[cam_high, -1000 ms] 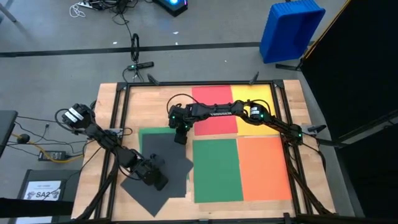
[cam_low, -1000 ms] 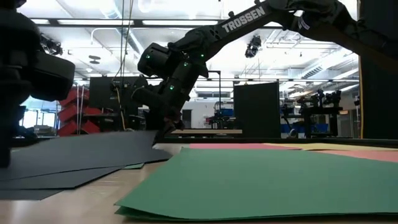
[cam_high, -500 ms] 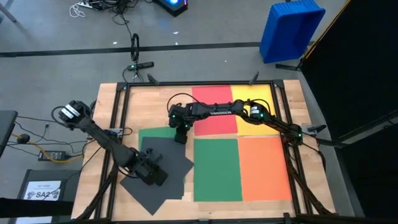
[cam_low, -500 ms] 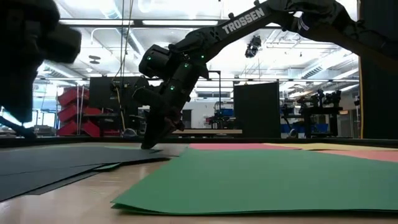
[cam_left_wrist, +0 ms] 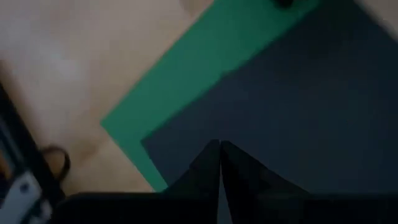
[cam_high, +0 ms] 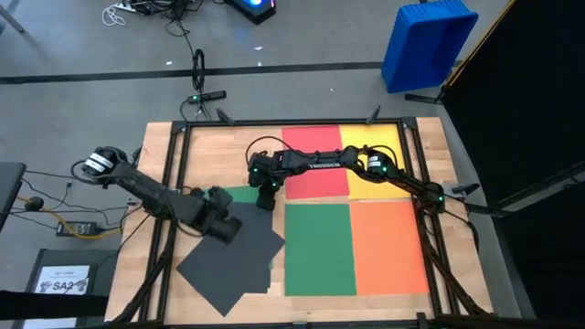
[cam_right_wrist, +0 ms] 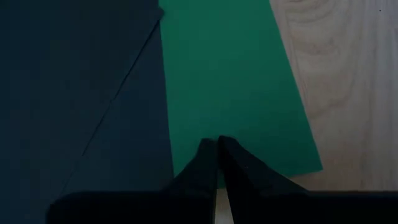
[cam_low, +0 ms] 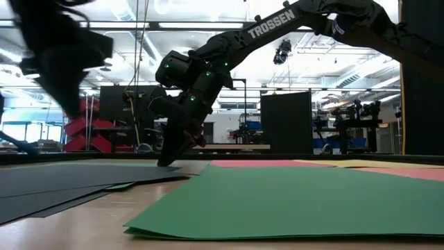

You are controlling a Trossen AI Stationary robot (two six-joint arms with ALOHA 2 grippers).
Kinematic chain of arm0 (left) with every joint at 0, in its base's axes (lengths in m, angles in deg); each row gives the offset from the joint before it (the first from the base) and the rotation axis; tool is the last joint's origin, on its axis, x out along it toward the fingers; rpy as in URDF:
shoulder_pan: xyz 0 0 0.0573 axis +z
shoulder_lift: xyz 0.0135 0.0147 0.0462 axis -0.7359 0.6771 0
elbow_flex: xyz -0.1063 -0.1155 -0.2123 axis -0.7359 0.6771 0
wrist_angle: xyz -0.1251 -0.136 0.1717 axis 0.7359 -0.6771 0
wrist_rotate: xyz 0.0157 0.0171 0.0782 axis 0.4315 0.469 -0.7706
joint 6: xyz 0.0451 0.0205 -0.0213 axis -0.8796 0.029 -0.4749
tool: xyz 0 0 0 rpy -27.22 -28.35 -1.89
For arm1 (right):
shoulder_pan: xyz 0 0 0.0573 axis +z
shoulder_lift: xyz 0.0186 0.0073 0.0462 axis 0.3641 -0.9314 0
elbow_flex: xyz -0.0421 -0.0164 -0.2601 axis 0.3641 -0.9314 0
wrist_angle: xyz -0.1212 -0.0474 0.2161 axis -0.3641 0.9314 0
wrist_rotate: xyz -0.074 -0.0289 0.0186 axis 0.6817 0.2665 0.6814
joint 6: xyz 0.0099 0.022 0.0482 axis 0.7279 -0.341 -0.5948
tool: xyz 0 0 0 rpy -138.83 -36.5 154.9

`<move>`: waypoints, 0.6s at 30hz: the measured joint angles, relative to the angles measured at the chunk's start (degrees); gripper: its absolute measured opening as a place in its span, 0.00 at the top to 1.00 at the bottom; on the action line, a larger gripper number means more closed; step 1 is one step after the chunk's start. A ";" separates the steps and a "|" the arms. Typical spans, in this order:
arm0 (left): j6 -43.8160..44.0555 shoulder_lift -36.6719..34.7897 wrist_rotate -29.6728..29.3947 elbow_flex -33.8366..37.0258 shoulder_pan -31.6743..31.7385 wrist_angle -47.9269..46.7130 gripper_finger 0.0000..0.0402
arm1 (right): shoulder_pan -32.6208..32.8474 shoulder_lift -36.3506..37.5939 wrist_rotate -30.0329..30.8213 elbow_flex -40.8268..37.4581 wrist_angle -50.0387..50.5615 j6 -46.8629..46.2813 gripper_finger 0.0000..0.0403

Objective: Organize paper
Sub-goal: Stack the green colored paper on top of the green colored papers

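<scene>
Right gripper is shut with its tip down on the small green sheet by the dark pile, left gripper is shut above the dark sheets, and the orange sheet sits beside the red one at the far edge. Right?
Not quite. The sheet beside the red sheet at the far edge is the yellow sheet; the orange sheet lies nearer, beside the large green sheet, as the high view shows. The rest holds: right gripper shut on the small green sheet, left gripper shut above the dark sheets.

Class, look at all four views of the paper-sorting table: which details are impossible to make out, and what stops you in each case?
- How many dark sheets are stacked: high view, they overlap.
- How far the small green sheet extends: high view, dark sheets and the right gripper cover it.
- The left gripper in the low view: blurred.
- Whether the right gripper touches the paper: wrist view, fingertips hide the contact.
- Small text on the white sheet: too small.
</scene>
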 joint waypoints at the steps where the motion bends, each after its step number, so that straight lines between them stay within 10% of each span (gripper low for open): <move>1: -2.68 -1.47 -0.05 0.31 1.90 1.24 1.00 | 0.00 0.00 -0.25 0.00 -0.02 -0.02 1.00; 10: -24.27 -19.70 9.48 13.41 24.00 17.91 1.00 | -0.02 0.00 -1.08 0.00 -0.08 -0.02 1.00; 18: -38.14 -19.94 23.94 21.33 39.63 28.34 0.92 | 0.00 0.00 -1.29 0.00 -0.17 -0.02 1.00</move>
